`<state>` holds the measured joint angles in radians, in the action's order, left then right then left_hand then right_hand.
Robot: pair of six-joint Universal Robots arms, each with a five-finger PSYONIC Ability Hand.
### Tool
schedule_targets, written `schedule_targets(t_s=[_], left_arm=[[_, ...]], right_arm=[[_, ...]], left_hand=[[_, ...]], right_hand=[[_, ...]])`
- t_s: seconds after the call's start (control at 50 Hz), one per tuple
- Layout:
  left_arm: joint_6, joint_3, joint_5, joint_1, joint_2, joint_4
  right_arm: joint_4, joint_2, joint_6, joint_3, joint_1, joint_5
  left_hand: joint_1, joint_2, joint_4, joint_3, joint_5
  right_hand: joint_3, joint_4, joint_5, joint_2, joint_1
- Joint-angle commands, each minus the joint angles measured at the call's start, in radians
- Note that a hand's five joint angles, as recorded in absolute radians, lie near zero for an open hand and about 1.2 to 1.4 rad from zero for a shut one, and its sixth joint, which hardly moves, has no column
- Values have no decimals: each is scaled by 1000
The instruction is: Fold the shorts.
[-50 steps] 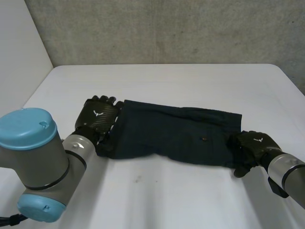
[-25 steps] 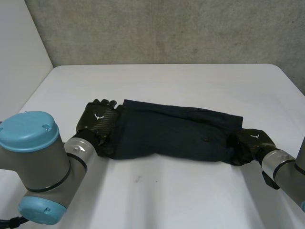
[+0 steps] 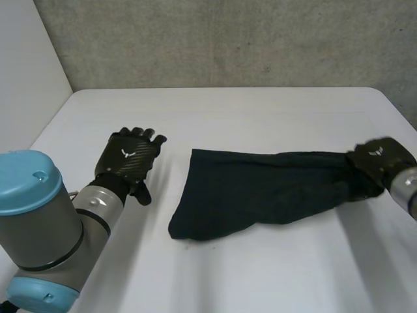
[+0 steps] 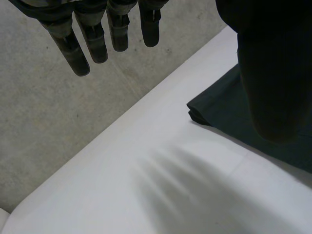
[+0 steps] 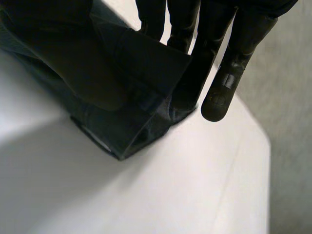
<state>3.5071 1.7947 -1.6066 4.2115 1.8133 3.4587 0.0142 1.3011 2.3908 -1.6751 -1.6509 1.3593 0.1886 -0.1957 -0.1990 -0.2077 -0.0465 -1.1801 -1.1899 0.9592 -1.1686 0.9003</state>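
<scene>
Currently, my right hand [image 3: 379, 158] pinches one end of the shorts [image 3: 257, 192], my left hand [image 3: 128, 158] hangs open, and the fold is incomplete.

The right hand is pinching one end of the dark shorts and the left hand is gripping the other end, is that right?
Not quite. The right hand does pinch one end of the shorts, but the left hand grips nothing. The head view shows it open, with bare table between it and the shorts' other end.
</scene>
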Motion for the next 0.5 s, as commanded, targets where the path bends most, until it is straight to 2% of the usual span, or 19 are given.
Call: schedule_targets(t_s=[0.02,0.12,0.16,0.24,0.34,0.36,0.38,0.4,0.46,0.5], left_arm=[[0,-6,-1,5,-26,5],[0,-20,-1,15,-43,5],[0,-27,-1,24,-52,5],[0,-38,-1,36,-55,5],[0,-57,0,53,-54,5],[-2,-61,2,56,-52,5],[-2,-67,2,59,-51,5],[-5,-83,1,65,-48,5],[-13,-119,0,68,-39,5],[-28,-162,2,68,-22,3]], right_arm=[[13,-58,-22,216,-286,31],[13,-169,-24,351,-475,1],[13,-248,-22,411,-558,-44],[17,-359,-18,462,-633,-140],[18,-448,-12,476,-656,-186],[18,-451,-9,476,-656,-186],[18,-445,-3,477,-656,-187],[18,-441,5,476,-656,-189],[6,-401,98,477,-644,-189],[-5,-361,187,479,-635,-183]], left_hand=[[-13,20,24,32,46],[-13,20,24,32,46],[-13,20,24,32,46],[-13,20,24,32,46],[-14,21,24,33,47],[-14,21,24,33,47],[-13,20,24,32,46],[-10,18,21,29,43],[-10,17,21,29,43],[-7,15,18,26,40]], right_hand=[[-216,-206,262,-228,496],[-216,-206,262,-228,496],[-216,-206,262,-228,496],[-216,-206,262,-228,496],[-216,-206,262,-228,496],[-49,-39,95,-60,328],[424,434,-378,412,-144],[583,592,-536,571,-303],[947,957,-901,936,-667],[1001,1011,-955,989,-721]])
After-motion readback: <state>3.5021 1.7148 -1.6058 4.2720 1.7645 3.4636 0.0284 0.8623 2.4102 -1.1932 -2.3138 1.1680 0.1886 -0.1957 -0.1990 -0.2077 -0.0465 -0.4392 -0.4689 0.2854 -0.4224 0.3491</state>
